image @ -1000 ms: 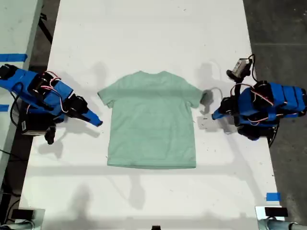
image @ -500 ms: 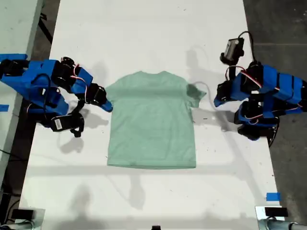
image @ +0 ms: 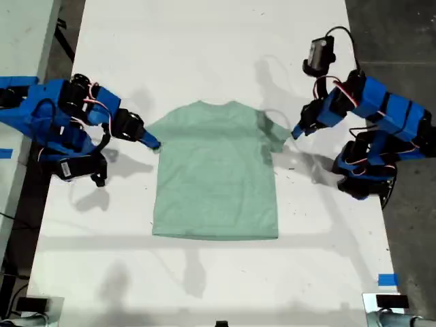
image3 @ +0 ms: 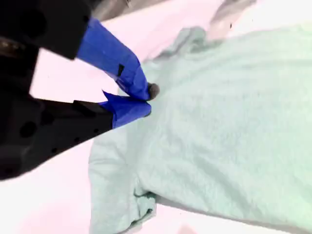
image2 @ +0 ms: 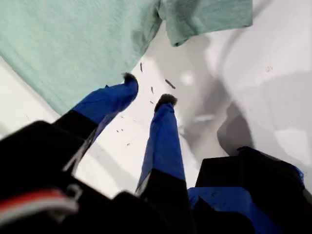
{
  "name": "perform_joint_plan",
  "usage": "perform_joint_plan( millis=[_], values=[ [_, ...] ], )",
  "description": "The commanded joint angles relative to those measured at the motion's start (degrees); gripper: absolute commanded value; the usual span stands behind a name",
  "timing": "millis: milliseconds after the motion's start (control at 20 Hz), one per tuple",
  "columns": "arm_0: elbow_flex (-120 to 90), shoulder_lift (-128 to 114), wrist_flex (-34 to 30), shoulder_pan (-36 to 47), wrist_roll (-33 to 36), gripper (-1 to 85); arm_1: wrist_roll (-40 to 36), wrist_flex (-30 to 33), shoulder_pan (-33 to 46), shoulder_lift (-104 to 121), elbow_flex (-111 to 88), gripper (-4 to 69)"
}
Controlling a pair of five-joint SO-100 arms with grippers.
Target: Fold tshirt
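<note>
The white counter (image: 218, 54) is slick-looking, and the tshirt (image: 214, 177) lies flat near its middle, neck towards the exterior view's top. A one-sided pull would likely slide the whole garment rather than fold it.

That is the main risk here, since the two arms are not matched. The second hand (image3: 146, 100) sits on the shoulder at the exterior view's left, jaws drawn close together. The first hand (image2: 147, 89) hangs with jaws apart over bare counter, just short of the other sleeve (image2: 207, 17). If it closes where it is, it takes nothing. If the second lifts alone, the cloth skews and creases.

I cannot tell whether the second hand has actually bitten cloth or is only pressing on it. The sleeve on its side looks bunched or tucked under, and the exterior view hardly shows it. The first hand's height above the counter is hard to judge. Small dark specks (image2: 168, 84) lie beneath it, too small to identify.
</note>
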State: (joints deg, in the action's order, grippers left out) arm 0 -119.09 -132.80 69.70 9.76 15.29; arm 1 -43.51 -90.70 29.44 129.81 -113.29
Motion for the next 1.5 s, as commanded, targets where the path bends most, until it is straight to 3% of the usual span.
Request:
perform_joint_plan(
  millis=[0, 100, 350, 450, 600, 1000, 1200, 1300, 1450],
  values=[
    [-5.0, -13.2, -7.6, -3.0, -3.4, 0.0, -4.2, -0.1, 2.9, -3.3, 5.4, 18.6],
    [-3.3, -6.9, 0.6, -1.7, -7.4, 0.0, -6.8, 0.4, 4.8, -5.5, 6.2, 20.9],
    [7.6, 7.7, 8.8, 1.1, -3.5, 0.0, -14.0, 4.7, 11.7, -6.9, 3.9, 24.2],
    [7.8, 7.0, 6.9, 2.6, -3.0, 0.1, -16.7, 7.4, 13.5, -7.0, 2.2, 24.7],
    [6.9, 8.5, 9.9, 5.4, -2.4, 0.1, -20.5, 12.7, 15.2, -9.1, -0.2, 25.8],
    [6.9, 9.8, 8.9, 6.2, -1.1, 0.1, -24.3, 32.6, 16.6, -29.6, -6.9, 27.7],
    [6.9, 12.3, 8.7, 6.1, -1.1, 0.1, -24.9, 34.5, 18.9, -40.2, -3.3, 27.5],
    [7.0, 13.5, 8.7, 6.2, -1.1, 0.1, -25.2, 33.5, 19.0, -42.5, -0.9, 24.7],
    [7.2, 14.3, 8.2, 6.5, -0.7, 0.1, -26.3, 32.2, 19.4, -44.7, 1.3, 10.0]
  ],
)
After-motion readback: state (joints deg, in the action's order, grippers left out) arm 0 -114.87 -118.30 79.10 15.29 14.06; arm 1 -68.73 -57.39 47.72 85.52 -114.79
